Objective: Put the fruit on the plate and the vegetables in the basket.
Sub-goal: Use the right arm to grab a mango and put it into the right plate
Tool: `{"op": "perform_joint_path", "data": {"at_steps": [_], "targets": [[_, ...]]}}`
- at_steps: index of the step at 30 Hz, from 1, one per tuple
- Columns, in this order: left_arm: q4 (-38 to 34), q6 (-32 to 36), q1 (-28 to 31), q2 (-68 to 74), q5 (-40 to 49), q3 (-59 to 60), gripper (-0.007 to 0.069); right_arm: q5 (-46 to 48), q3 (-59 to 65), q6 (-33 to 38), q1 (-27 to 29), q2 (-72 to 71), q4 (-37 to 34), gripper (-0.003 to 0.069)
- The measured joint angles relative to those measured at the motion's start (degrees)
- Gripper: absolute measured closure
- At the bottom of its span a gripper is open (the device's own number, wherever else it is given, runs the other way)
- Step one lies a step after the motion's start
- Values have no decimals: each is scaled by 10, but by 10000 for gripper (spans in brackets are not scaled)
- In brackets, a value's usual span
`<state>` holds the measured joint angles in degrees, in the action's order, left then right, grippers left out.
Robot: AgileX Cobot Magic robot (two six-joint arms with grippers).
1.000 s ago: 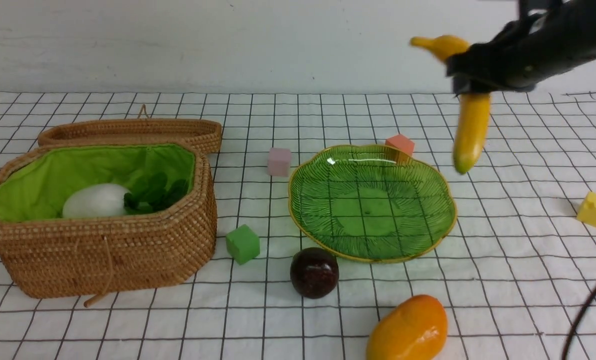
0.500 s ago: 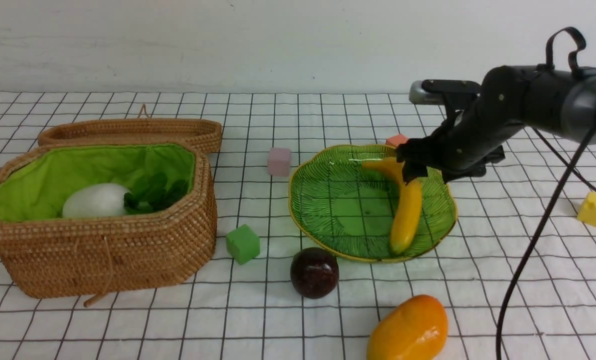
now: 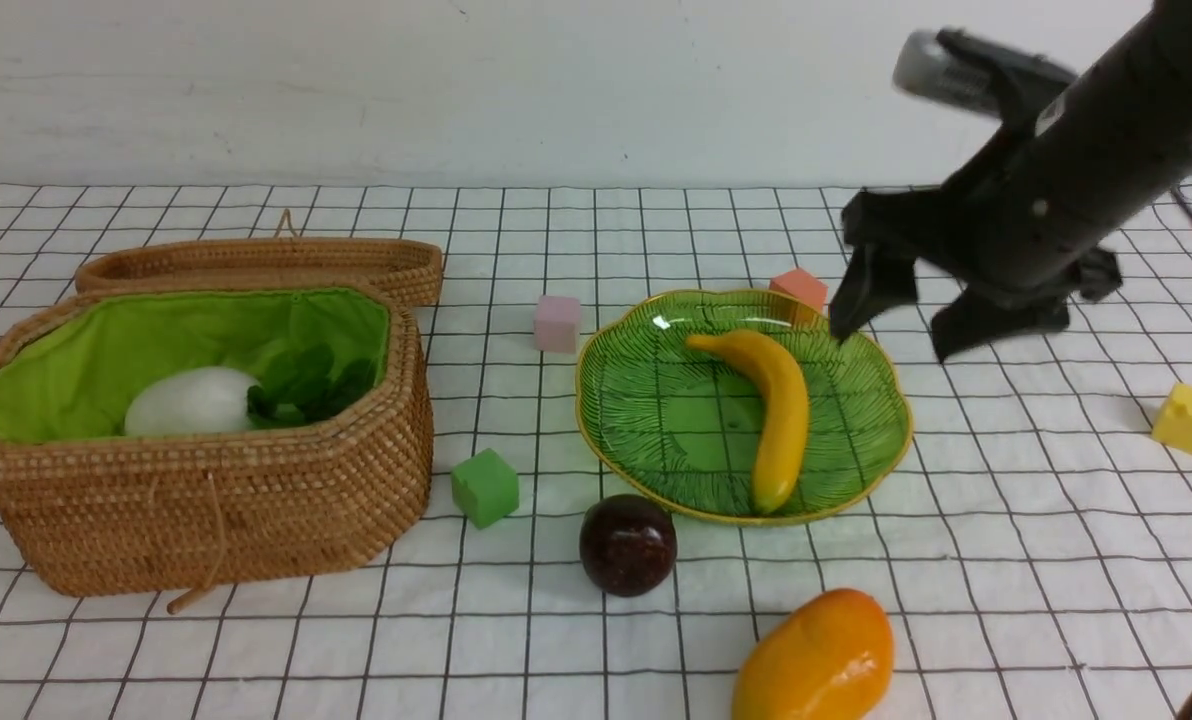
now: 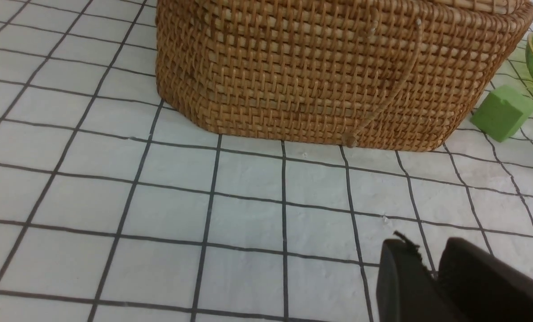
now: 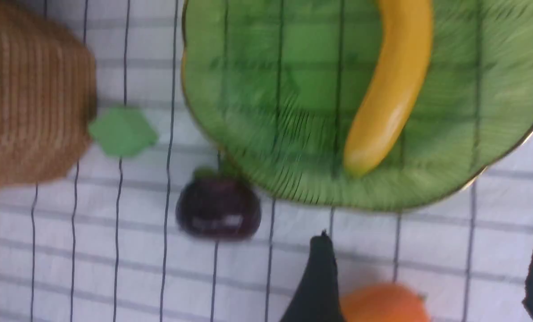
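I read the dial from the plate [image 3: 646,440], with twelve pointing away from me. My right gripper [image 3: 891,340] hung in the air over the plate's rim at about two o'clock. Its fingers were spread wide and pinched nothing.

The banana [image 3: 776,420] lay inside the plate, in its three o'clock half. Its stem end sat near the middle toward twelve and its tip was down by the rim at five. The dark maroon fruit [image 3: 628,545] sat on the checked cloth [image 3: 1006,560] just beside the rim at seven o'clock. The mango [image 3: 814,660] lay on the cloth at about six o'clock, closer to me and apart from the plate.

The basket [image 3: 206,520] stood open at nine o'clock, well apart from the plate. In its green lining lay the white oval vegetable [image 3: 191,402], with dark green leaves [image 3: 311,385] touching it on its three o'clock side. The wicker lid [image 3: 266,262] lay just behind the basket, at its twelve.

A green cube [image 3: 485,487] sat at eight o'clock, between plate and basket. A pink cube [image 3: 558,323] sat at eleven, an orange-red cube [image 3: 801,288] just behind the rim at one, and a yellow cube [image 3: 1188,418] far out at three.

My left gripper [image 4: 432,273] was low over the cloth on the basket's six o'clock side. Its fingers were drawn close with only a sliver between them, and they held nothing.
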<state>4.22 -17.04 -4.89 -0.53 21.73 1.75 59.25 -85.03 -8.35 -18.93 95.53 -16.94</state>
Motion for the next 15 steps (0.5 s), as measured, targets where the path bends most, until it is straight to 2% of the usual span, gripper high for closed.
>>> {"op": "perform_joint_path", "data": {"at_steps": [5,7,8,9,12,15], "targets": [[0,0,0,0,0,0,494,-5,134,11,-98,-13,17,87],[0,0,0,0,0,0,493,-7,162,52,-124,-13,42,87],[0,0,0,0,0,0,492,-6,171,97,-137,-13,58,87],[0,0,0,0,0,0,492,-6,172,106,-139,-13,64,87],[0,0,0,0,0,0,488,-16,177,313,-164,-14,129,87],[0,0,0,0,0,0,483,-37,178,427,-165,-15,152,87]]}}
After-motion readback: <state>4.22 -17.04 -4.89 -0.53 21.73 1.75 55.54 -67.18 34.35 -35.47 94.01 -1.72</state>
